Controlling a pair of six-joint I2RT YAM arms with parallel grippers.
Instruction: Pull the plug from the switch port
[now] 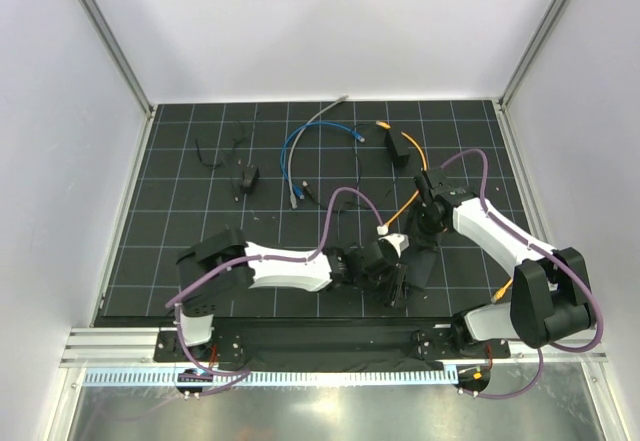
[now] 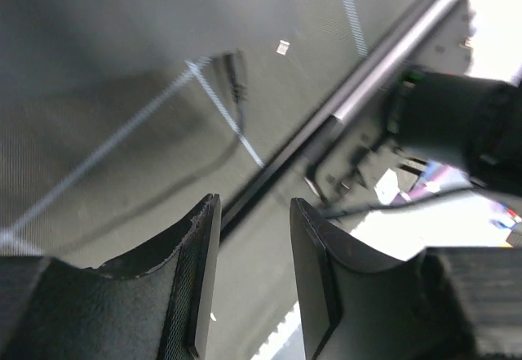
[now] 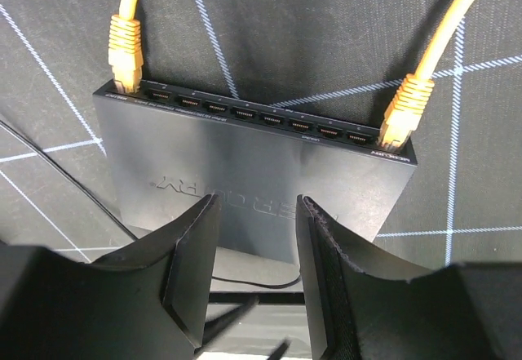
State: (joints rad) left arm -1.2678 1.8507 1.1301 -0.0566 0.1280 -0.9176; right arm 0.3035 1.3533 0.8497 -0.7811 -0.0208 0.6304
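1. The left gripper [image 2: 253,213] has its two dark fingers apart, with nothing between them. Below and ahead of the fingertips lies a black mat [image 2: 122,66] with white grid lines, blurred. Ahead and to the right of the fingertips, a metal rail [image 2: 383,66] runs slantwise across the view.
2. The right gripper [image 3: 257,213] also has its fingers spread apart and grips nothing. From above, it sits just short of the task's box, while the left gripper is close beside that box.
3. To the left of the right gripper's left finger, a thin black wire [image 3: 65,176] crosses the mat at a slant.
4. Ahead and to the left of the left finger is the left orange plug [image 3: 125,58]. It has a ribbed orange boot and is seated in the endmost socket, with its cable running straight away.
5. Straight ahead of the gap between the fingers lies the switch [image 3: 261,172], a flat black rectangular box with faint raised lettering on its lid. Its near edge is hidden behind the fingertips, so I cannot tell whether they touch it.
6. Along the switch's far face runs a row of small rectangular sockets [image 3: 245,113]. Those between the two plugs are open.
7. Ahead and to the right of the right finger is the right orange plug [image 3: 404,111], seated in the last socket. Its orange cable [image 3: 444,33] curves away to the right.
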